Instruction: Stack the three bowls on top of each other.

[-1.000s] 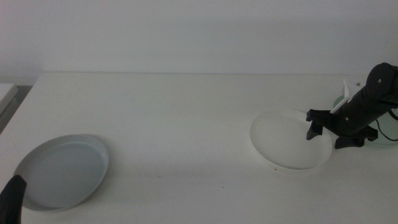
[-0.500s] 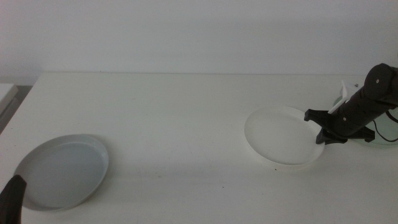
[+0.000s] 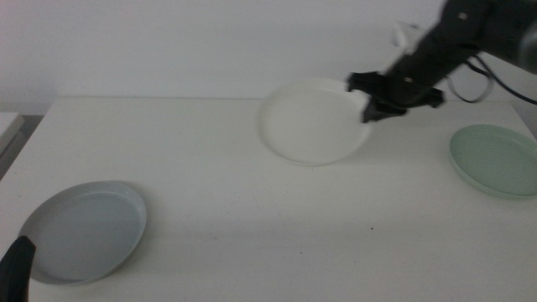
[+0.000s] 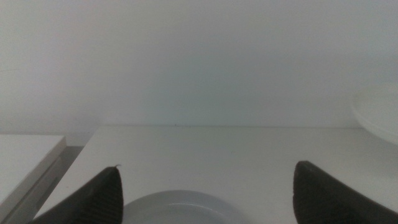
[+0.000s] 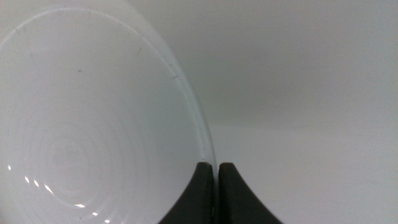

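While lifted, white bowl (image 3: 312,122) pinched at rim by right gripper (image 3: 379,105), left gripper (image 4: 205,193) spread, grey-blue bowl (image 4: 177,208) seemingly half hidden.

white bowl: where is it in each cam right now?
Middle view: white bowl sits upper centre, lifted off the table, right tool clamped on its rim.
Left wrist view: only its edge at the right border.
Right wrist view: fills the left side, rim pinched between the jaws.
Shared landmark: the bowl's rim.
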Controlling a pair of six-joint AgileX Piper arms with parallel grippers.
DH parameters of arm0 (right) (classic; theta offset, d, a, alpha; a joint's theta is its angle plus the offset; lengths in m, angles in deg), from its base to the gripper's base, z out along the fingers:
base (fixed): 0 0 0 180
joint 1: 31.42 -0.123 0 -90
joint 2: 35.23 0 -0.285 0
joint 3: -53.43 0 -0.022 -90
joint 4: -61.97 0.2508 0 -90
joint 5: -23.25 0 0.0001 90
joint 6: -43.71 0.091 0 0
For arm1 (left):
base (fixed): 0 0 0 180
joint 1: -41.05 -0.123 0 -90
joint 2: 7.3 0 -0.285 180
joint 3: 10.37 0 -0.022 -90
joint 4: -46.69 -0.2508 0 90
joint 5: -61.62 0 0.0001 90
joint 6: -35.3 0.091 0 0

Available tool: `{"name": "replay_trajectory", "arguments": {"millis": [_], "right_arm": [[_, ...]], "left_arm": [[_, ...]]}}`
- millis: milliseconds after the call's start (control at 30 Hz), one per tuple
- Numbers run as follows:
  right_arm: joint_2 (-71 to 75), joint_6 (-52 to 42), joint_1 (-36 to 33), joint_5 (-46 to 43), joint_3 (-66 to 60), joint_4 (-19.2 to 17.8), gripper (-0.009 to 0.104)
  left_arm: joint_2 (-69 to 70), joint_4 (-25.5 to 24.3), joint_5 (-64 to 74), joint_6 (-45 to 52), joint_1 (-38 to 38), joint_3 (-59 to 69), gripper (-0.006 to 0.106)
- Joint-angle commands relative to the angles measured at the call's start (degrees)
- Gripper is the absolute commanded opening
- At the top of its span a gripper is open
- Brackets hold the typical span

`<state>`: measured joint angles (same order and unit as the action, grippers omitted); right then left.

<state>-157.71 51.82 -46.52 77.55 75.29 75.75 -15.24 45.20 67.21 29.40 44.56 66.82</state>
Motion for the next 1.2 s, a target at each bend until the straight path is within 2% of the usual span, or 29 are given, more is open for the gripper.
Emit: {"name": "replay_trajectory", "arguments": {"millis": [0, 167, 433, 900, 1000, 1167], "right_arm": [[-1.57, -0.22, -2.58, 2.30, 3.02, 0.53, -0.003], [-4.84, -0.22, -6.07, 2.08, 3.93, 3.39, -0.002], [-10.16, -0.22, -8.31, 3.34, 3.83, 4.83, -0.002], [-13.72, -0.22, -8.31, 6.12, 3.83, 3.65, -0.002], [-13.72, -0.22, -8.31, 6.99, 3.83, 2.60, 0.007], [-13.62, -0.22, -8.31, 7.65, 3.83, 2.21, 0.047]], "left_arm": [[0.16, -0.06, -0.56, -0.10, -0.12, 0.03, 0.094], [0.16, -0.06, -0.56, 0.05, -0.12, 0.03, 0.094], [0.16, -0.06, -0.56, 0.05, -0.12, 0.03, 0.094], [0.16, -0.17, -0.56, -0.19, -0.12, 0.03, 0.094], [0.16, -0.17, -0.56, -0.19, -0.12, 0.03, 0.094], [0.16, -0.17, -0.56, -0.09, -0.12, 0.03, 0.094]]}}
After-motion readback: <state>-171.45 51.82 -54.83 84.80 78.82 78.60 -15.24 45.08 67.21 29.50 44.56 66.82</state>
